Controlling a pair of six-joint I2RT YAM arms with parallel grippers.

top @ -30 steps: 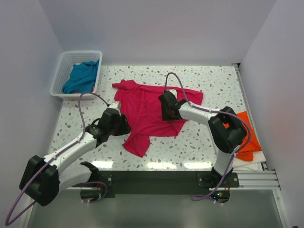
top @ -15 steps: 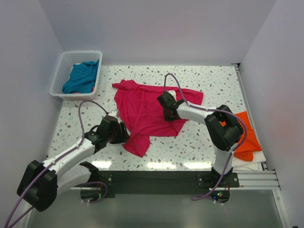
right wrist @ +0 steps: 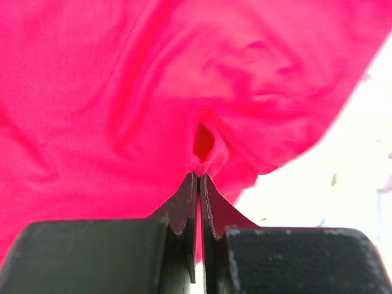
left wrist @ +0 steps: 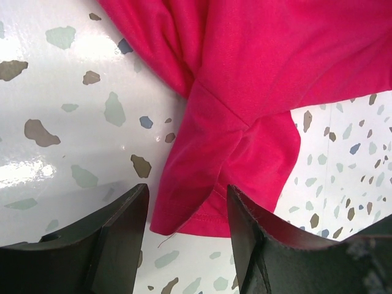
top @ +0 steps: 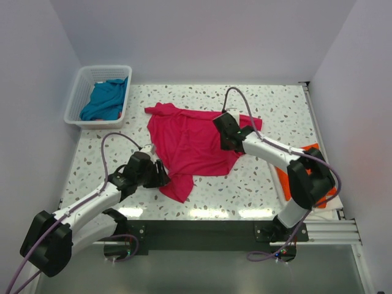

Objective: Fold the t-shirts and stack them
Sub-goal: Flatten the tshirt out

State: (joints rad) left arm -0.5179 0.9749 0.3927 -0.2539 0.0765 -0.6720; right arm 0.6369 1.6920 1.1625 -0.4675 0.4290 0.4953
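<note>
The crimson-pink t-shirt (top: 184, 142) lies crumpled and spread in the middle of the table. My right gripper (top: 225, 136) is shut on a pinch of its cloth (right wrist: 202, 162) near the right sleeve. My left gripper (top: 162, 177) is open and low over the table, its fingers (left wrist: 122, 236) either side of the shirt's near corner (left wrist: 208, 196) without touching it. The teal-blue t-shirt (top: 105, 98) lies in the basket. The bright orange t-shirt (top: 280, 176) lies at the right edge, mostly hidden by my right arm.
The white lattice basket (top: 78, 92) stands at the far left corner. A white sheet (top: 321, 212) lies under the orange shirt at the near right. Walls close in the table on the left, back and right.
My right gripper moved back and to the right, having shut on the pink cloth. My left gripper moved nearer, from the shirt's left side to its near corner.
</note>
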